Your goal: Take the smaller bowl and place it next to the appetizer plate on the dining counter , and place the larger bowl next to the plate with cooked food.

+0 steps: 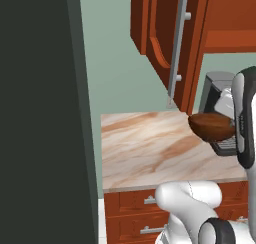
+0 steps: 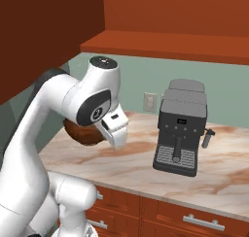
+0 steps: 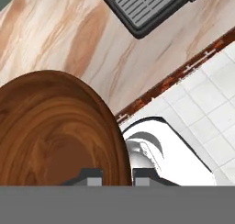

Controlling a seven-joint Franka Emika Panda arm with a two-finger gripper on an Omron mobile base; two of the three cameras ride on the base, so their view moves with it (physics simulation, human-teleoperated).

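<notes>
Claw (image 3: pixel 117 176) clenched on rim of the smaller bowl (image 3: pixel 55 131), held aloft above the wall worktop (image 1: pixel 150 148), coffee machine (image 2: pixel 180 129) at its 3 o'clock. Step: carrying. Next, likely: drive to dining counter, set down beside appetizer plate.

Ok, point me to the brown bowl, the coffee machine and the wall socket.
brown bowl (image 1: pixel 212 126), left base view, on its outer side.
coffee machine (image 2: pixel 181 126), right base view, on its front panel.
wall socket (image 2: pixel 150 102), right base view, on its faceplate.

A pink-beige marble tabletop (image 2: pixel 121 165) is running along the wall above red-brown drawers (image 2: pixel 194 219). A dark coffee machine (image 2: pixel 180 129) is standing on it toward the back edge, near the wall.
</notes>
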